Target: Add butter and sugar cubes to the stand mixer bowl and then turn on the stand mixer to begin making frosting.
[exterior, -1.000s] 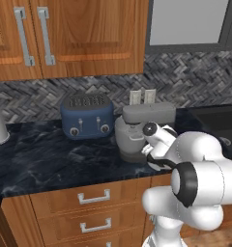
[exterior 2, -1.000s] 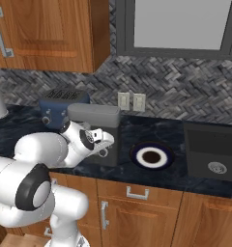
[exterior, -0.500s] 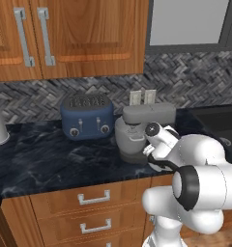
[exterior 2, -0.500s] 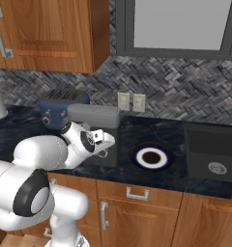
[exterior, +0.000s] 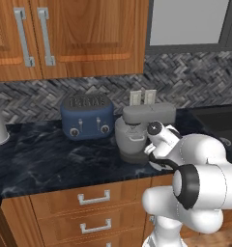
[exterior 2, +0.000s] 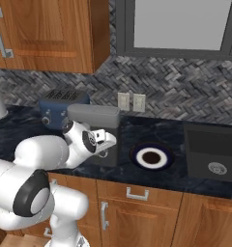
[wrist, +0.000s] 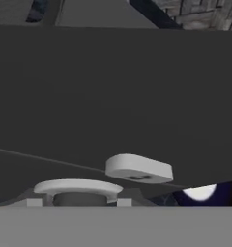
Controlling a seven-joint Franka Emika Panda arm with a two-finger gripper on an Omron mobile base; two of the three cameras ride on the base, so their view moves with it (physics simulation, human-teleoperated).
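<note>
The end effector (exterior 2: 107,144) sits against the stand mixer (exterior 2: 96,117) base; its grip state can't be told.

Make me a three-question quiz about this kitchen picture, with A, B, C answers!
1. Where is the toaster?
A. left of the stand mixer in the left base view
B. in the sink
C. on the floor

2. What colour is the toaster?
A. red
B. navy blue
C. yellow

3. How is the stand mixer's head?
A. taken off
B. tilted right up
C. lowered over the stand mixer bowl

Answers: 1 A, it stands on the counter beside the mixer. 2 B, its body is dark blue. 3 C, the head lies level above the bowl.
</note>
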